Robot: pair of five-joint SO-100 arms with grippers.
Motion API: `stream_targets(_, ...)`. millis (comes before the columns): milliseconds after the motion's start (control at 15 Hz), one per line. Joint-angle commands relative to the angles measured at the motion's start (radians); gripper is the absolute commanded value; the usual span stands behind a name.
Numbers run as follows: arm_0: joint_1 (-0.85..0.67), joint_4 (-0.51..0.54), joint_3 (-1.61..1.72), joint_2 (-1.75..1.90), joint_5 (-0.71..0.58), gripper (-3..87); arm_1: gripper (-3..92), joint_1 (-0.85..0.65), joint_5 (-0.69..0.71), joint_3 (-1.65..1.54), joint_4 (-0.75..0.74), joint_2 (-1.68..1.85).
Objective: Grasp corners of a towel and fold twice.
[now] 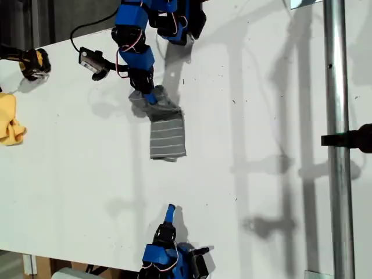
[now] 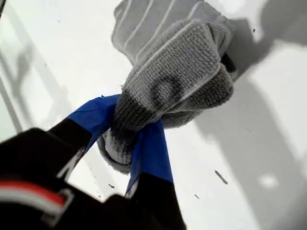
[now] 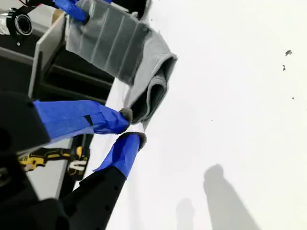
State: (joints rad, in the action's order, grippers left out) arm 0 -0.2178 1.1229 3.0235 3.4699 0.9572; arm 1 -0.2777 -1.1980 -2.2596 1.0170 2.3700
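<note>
Claw (image 2: pixel 136 136) pinching bunched grey striped towel (image 1: pixel 167 138)

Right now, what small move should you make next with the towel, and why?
Probably I should open my first gripper and let go. It is shut on a bunched end of the towel, which already lies folded narrow on the table. My second gripper is shut, clear of the cloth.
</note>
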Motion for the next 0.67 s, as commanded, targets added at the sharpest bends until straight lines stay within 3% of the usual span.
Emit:
stream_targets(0,0.002,-0.006,-0.058,0.005,0.003,5.4,-0.2,0.026,0.023,0.098,-0.101,-0.092)
stream_targets(600,0.009,0.000,-0.060,0.005,0.009,5.4,-0.2,0.075,0.084,0.462,-0.344,-0.695)
